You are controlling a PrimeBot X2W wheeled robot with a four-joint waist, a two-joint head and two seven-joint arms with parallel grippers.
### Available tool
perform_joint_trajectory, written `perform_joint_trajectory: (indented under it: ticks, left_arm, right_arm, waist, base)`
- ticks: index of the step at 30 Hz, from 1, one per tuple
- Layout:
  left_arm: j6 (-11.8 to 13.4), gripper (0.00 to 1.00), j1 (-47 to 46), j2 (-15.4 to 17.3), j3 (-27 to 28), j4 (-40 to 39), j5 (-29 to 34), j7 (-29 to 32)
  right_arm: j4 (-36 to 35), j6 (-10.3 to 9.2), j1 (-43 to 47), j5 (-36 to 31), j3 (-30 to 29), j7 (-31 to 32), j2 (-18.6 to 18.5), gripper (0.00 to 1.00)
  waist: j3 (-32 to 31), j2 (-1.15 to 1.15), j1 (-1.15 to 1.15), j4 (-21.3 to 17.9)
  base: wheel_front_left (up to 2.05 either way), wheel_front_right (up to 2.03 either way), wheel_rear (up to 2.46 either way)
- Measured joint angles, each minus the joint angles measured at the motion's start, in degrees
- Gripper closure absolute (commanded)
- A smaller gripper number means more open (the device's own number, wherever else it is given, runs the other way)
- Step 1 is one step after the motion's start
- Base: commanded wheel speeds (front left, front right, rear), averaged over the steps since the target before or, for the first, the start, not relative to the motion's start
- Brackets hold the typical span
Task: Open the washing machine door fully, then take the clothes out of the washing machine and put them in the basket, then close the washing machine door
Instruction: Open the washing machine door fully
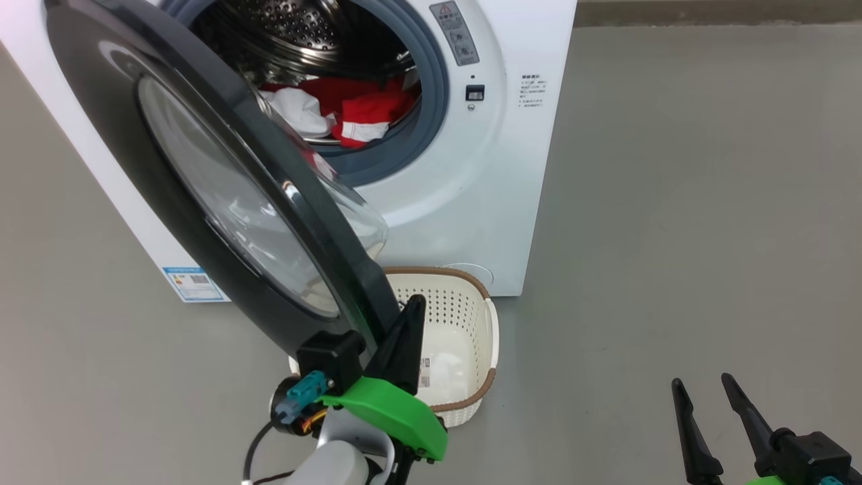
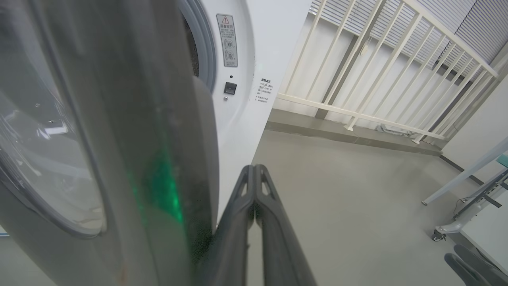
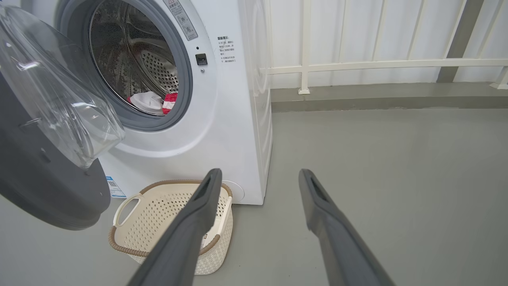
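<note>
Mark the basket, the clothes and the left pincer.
basket (image 1: 450,306), head view, perforated inner wall.
clothes (image 1: 367,108), head view, middle of the red garment.
left pincer (image 2: 254,171), left wrist view, shut fingertips.

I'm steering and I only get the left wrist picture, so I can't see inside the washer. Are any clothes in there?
Observer: Yes, red and white clothes lie at the front of the drum.
Operator: Where's the basket?
Observer: The basket sits on the floor in front of the washing machine, with no clothes in it.
Operator: And my other hand?
Observer: The right gripper is open, holding nothing, low on the right.
</note>
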Motion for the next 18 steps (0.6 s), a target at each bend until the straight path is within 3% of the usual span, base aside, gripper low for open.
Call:
perform_joint_trajectory:
  ticks: [18]
  left_arm:
    - [0.83, 1.0, 6.47, 2.69, 1.0, -4.75, 2.12, -0.33]
  right_arm:
    - [0.04, 0.0, 0.08, 0.0, -0.31, 0.0, 0.0, 0.0]
  waist:
    - [-1.41, 0.0, 0.0, 1.79]
  base:
    - [0.0, 0.0, 0.0]
